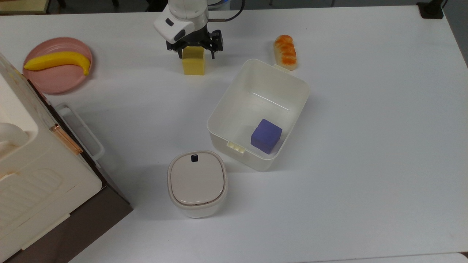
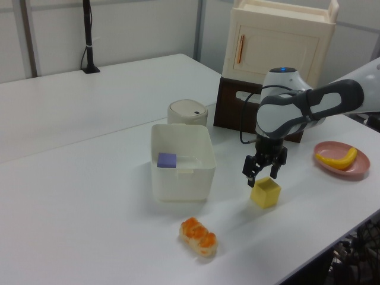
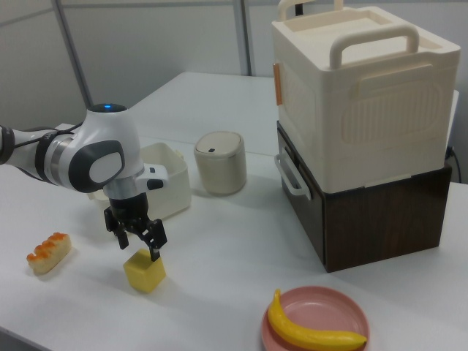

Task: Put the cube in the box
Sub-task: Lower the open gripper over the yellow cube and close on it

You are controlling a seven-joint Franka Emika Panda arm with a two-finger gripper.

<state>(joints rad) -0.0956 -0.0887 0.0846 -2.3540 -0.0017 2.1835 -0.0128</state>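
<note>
The yellow cube (image 1: 193, 64) (image 2: 265, 193) (image 3: 145, 271) rests on the white table, to the top view's left of the box. My gripper (image 1: 196, 55) (image 2: 262, 178) (image 3: 139, 248) hangs directly over it, open, with one finger on each side of the cube's top edge. The fingers are not closed on the cube. The box (image 1: 226, 95) (image 2: 184, 178) (image 3: 172, 184) is a cream-white bin standing open near the table's middle. A purple cube (image 1: 266, 136) (image 2: 167, 160) lies inside it.
An orange-topped bread roll (image 1: 286, 52) (image 2: 199, 236) (image 3: 48, 252) lies just past the box. A pink plate (image 1: 55, 80) holds a banana (image 1: 58, 60). A lidded white canister (image 1: 197, 182) and a large white-and-brown appliance (image 1: 36, 175) stand at the top view's lower left.
</note>
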